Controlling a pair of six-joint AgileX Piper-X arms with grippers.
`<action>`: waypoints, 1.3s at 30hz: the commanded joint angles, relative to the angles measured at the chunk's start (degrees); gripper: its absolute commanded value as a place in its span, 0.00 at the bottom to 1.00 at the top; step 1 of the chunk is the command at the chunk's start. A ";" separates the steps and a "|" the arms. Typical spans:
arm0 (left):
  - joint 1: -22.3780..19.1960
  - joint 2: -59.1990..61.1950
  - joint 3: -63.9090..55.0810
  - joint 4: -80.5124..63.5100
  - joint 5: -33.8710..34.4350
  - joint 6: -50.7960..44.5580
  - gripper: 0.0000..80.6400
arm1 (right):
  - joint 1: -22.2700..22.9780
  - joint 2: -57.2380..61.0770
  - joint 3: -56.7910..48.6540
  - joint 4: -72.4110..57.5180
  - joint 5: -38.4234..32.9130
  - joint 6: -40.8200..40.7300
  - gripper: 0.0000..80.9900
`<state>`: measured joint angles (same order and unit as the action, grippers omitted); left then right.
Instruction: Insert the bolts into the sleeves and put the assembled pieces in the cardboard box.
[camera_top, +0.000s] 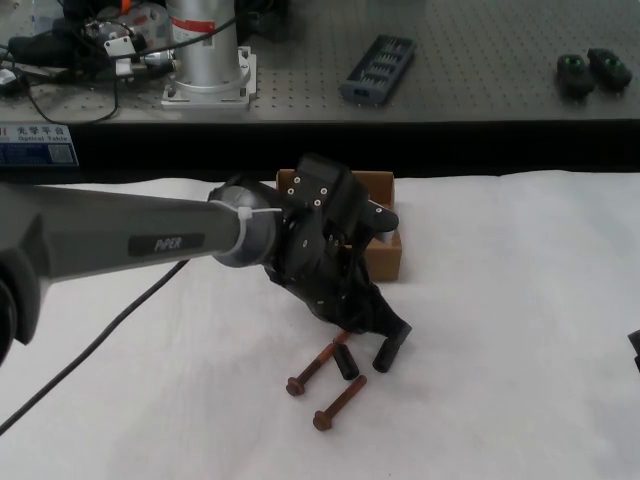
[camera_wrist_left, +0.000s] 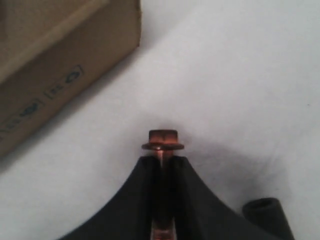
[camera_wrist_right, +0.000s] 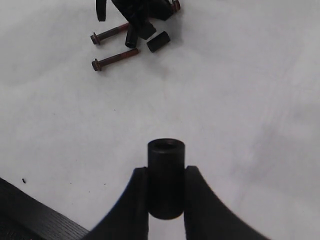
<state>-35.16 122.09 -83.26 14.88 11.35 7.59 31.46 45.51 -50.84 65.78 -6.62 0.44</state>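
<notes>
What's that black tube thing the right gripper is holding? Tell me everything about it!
It is a sleeve, a short dull-black tube that looks like rubber or dark metal. The end facing away from the wrist is open and hollow. The right gripper pinches it between its two black fingers, and it points straight out along them. White cloth shows behind it.

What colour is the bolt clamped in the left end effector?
Coppery reddish-brown; the bolt in the left end effector shows best in the left wrist view.
</notes>
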 joint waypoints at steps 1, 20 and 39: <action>-0.20 1.38 -2.16 1.69 -0.40 -0.04 0.01 | 0.02 -0.07 -0.13 0.42 -0.37 -0.44 0.03; -0.20 -13.40 -6.52 12.48 7.38 -0.59 0.01 | 0.02 0.20 -0.13 -0.60 -2.13 -1.83 0.03; 5.36 -47.05 28.79 -21.68 21.60 -26.06 0.01 | 0.02 9.12 3.26 -20.54 -30.23 -1.21 0.03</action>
<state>-32.69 82.27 -63.04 9.12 26.08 -5.68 31.46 53.82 -47.55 49.45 -32.02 -0.77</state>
